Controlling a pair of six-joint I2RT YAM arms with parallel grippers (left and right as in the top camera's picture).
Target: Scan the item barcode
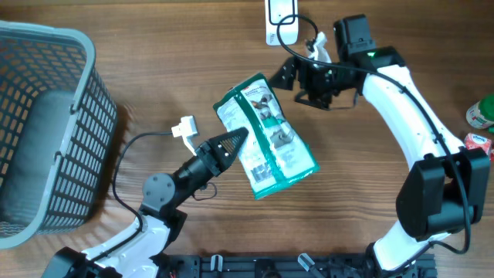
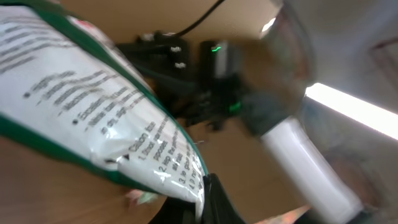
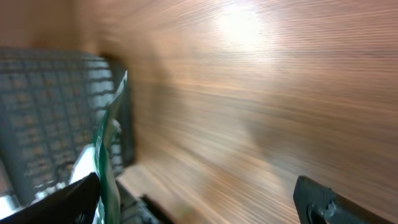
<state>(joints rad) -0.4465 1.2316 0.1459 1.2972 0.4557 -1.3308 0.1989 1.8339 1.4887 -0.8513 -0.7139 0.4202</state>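
Black and tapered, the left gripper (image 1: pixel 238 141) is clamped tight on the side edge of the green-and-white pouch (image 1: pixel 270 139), which spreads away from its fingertips with a printed face turned up toward the overhead camera. On the left wrist view, lines of small black print run across the white panel right above the finger. Past the far top corner of the pouch waits the right gripper (image 1: pixel 284 76), its fingers (image 3: pixel 78 198) spread wide with nothing between them; the pouch's green edge stands just beside one of them. Beyond that gripper, at the table's far edge, lies a white object (image 1: pixel 279 22) with a black cable. Well behind and to the side of the left gripper stands a grey mesh basket (image 1: pixel 85 46) on the wooden table (image 1: pixel 170 62).
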